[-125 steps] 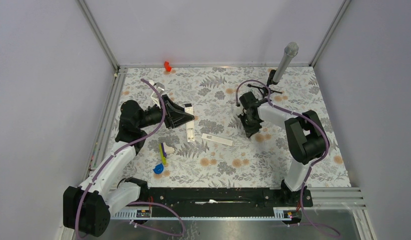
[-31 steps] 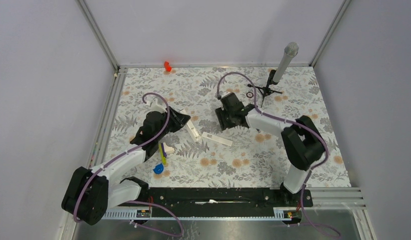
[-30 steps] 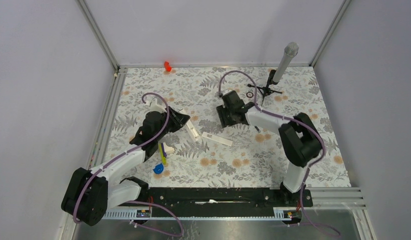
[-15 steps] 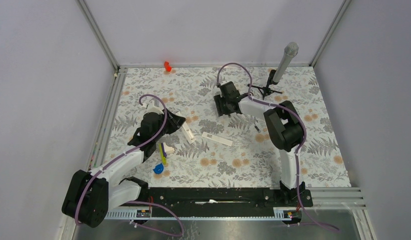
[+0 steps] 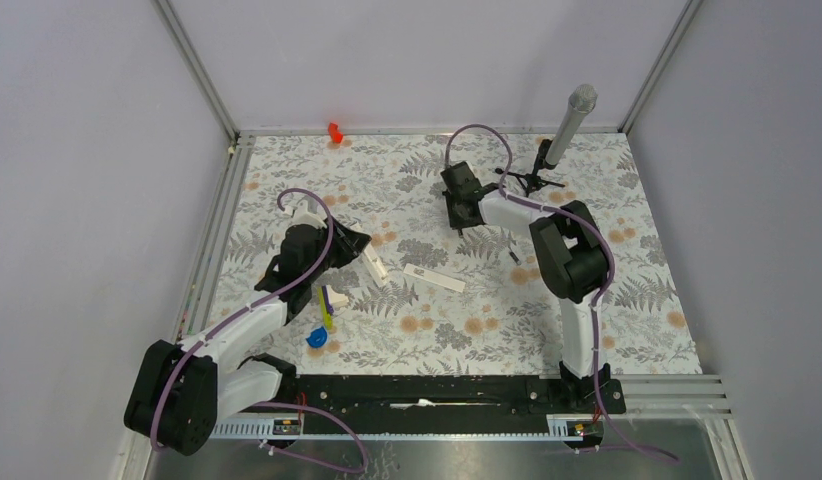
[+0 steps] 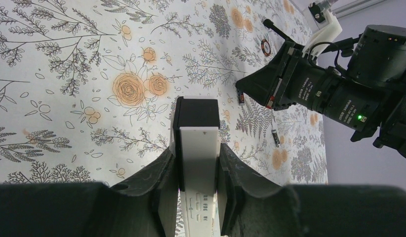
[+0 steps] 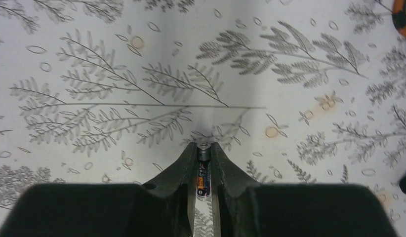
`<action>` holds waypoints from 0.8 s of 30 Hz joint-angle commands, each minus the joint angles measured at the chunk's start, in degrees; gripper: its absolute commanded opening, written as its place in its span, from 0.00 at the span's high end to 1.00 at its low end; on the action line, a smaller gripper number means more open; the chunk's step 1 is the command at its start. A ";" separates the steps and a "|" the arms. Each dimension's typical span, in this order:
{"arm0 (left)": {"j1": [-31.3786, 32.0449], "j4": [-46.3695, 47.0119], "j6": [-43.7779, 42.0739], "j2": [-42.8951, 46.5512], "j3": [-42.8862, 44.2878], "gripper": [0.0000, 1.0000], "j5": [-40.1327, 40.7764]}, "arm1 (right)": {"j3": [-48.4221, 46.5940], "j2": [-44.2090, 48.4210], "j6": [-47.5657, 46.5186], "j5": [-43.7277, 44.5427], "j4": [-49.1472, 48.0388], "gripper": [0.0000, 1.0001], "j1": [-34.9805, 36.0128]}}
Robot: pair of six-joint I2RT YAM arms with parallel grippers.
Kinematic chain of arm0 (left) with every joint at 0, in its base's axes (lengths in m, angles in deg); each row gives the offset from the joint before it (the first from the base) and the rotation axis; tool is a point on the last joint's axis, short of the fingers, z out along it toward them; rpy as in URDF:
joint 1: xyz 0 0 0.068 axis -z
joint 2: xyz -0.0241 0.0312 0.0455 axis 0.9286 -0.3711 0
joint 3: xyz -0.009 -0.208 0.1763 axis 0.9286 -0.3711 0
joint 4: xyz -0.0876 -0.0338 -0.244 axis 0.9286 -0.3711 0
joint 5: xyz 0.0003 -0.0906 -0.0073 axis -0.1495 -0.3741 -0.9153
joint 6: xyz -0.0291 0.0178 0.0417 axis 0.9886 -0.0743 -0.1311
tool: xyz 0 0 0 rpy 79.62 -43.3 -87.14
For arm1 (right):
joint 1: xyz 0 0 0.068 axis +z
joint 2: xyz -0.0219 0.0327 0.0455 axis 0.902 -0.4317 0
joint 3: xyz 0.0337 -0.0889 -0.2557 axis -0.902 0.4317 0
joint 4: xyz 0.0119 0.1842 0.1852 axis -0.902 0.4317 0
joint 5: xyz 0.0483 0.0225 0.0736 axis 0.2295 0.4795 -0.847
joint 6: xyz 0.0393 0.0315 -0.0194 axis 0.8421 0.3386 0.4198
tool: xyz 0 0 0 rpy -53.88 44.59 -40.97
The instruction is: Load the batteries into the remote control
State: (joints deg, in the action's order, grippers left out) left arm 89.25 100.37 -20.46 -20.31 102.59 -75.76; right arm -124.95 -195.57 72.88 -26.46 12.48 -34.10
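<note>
1. Mat [image 5: 607,300]: floral sheet over the table; everything sits on or above it.
2. left gripper [image 5: 359,248]: left-centre of mat, fingers clamped on both long sides of the remote control [image 6: 197,143]. Remote = slim white bar w/ black block at one end and faint grey marks nr the fingers. Black end juts past the fingertips twd the right arm's side.
3. right gripper [image 7: 203,148]: far-centre of mat, fingers pinching the held battery [image 7: 203,180] betw them.
4. Key relation: remote lies left of and nearer than the right gripper, well apart. Right arm carries the cell, so prob it has to travel. Cell's long axis likely needs lining up w/ remote's long axis.
5. Loose white strip [image 5: 434,278]: flat on mat just right of remote. Maybe the battery cover, can't confirm.
6. Held battery looks: thin dark cyl, orange print, silver cap. Axis runs along the fingers, cap poking just past the tips, close to mat; touching or not, can't tell.
7. 2nd battery [image 6: 275,138]: tiny dark cyl flat on mat, apart from both grippers, nearer the right arm.
</note>
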 commanded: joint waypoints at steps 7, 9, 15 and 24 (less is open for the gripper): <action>-0.42 4.88 -0.37 0.49 -0.48 1.00 -1.79 | 12.80 10.87 13.40 4.79 6.86 0.76 -0.18; -0.38 4.90 -0.37 0.67 -0.72 1.00 -1.77 | 17.10 14.11 16.26 6.24 4.59 0.73 -0.17; -0.55 5.08 -0.26 1.18 -1.34 1.00 -1.92 | 21.62 18.49 19.02 8.65 2.02 0.59 -0.18; -1.00 4.56 -0.41 2.92 -2.11 1.00 -1.56 | 23.27 22.71 18.84 10.01 2.64 0.54 -0.27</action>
State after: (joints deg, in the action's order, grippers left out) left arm 88.69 101.38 -20.44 -19.63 101.13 -76.68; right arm -102.61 -176.49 90.54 -20.12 15.70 -34.12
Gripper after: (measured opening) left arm 0.294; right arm 0.484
